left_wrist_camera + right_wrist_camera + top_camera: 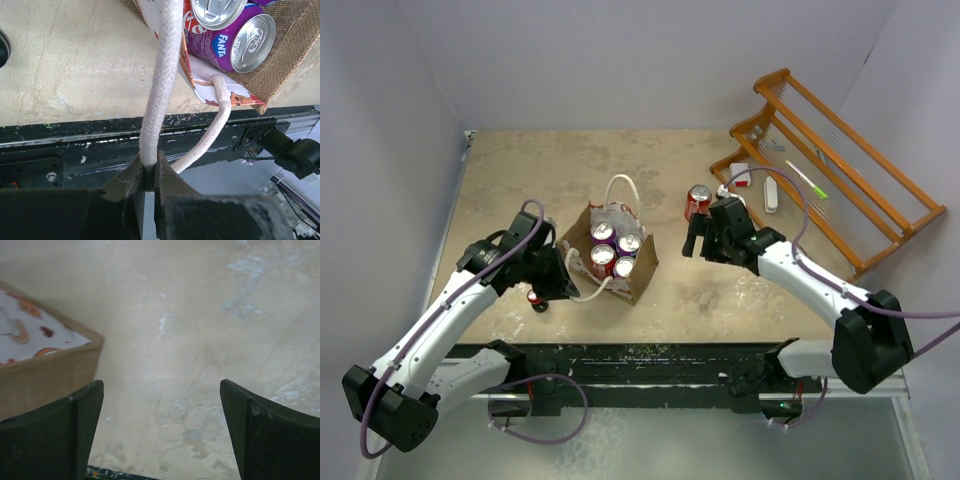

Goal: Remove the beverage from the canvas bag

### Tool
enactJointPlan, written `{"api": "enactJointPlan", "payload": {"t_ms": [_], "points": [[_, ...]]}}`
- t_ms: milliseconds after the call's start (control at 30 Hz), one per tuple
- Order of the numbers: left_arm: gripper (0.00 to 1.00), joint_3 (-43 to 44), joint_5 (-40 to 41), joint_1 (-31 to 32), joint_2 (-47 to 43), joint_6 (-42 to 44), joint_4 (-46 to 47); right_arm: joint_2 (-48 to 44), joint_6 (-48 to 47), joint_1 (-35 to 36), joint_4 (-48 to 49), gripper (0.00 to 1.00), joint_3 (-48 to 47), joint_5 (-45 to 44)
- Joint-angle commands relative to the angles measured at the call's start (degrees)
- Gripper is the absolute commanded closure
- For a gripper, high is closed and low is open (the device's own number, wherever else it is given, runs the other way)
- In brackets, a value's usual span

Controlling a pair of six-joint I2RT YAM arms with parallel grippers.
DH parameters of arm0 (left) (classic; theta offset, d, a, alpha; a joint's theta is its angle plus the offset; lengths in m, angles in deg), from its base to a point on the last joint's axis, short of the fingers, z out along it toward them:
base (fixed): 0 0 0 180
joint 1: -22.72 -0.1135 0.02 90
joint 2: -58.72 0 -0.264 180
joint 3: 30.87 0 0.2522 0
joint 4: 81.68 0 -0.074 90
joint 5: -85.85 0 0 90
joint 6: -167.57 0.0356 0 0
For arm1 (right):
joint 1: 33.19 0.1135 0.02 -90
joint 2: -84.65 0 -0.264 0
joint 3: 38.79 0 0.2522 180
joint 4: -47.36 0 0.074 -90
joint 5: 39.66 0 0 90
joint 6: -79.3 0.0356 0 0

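I have the canvas bag (642, 274) mid-table, nearer my left arm, with its near corner not far from the table's (740, 295) front edge. Four cans (604, 234) stand packed inside it; the left wrist view shows a purple Fanta can (240, 47) against the bag's printed face. A red can (698, 200) stands outside on the table, well apart from the bag and just behind the right gripper (696, 240).

Room to move: bare tabletop lies between the bag and the right gripper, and more runs behind the bag to the back wall. The wooden rack (840, 190) takes the far right corner.

The left arm reaches in low from the near left. The left gripper (150, 170) is clamped tight on the bag's near rope handle (160, 90), which curves slack from the fingers up to the bag. The right arm bends in from the right, its gripper pointing down toward the bag's side — fingers (55, 430) spread wide, holding nothing, only table between them.
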Motion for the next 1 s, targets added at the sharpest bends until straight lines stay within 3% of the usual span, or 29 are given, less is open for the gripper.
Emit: {"api": "enactJointPlan", "payload": {"t_ms": [0, 167, 433, 733, 967], "points": [[1.0, -0.53, -1.06, -0.48, -1.03, 0.53, 1.28, -3.94, 5.83, 2.19, 6.43, 0.02, -1.32, 10.84], [1.0, -0.5, -1.34, -0.48, -0.53, 1.43, 1.44, -3.07, 5.47, 11.01, 8.59, 0.01, -10.36, 9.36], [1.0, -0.45, -1.11, -0.48, -0.5, 2.09, 1.3, 11.97, -3.15, 23.41, -0.29, 0.0, -33.67, 0.62], [1.0, 0.07, -0.72, -0.48, -0.18, 2.21, 1.4, 31.19, -7.12, 25.69, -17.0, 0.0, -55.18, -9.73], [1.0, 0.84, -0.17, -0.48, 0.93, 2.33, 1.5, 39.46, -8.94, 25.96, -21.86, 0.0, -64.43, -12.19]]}}
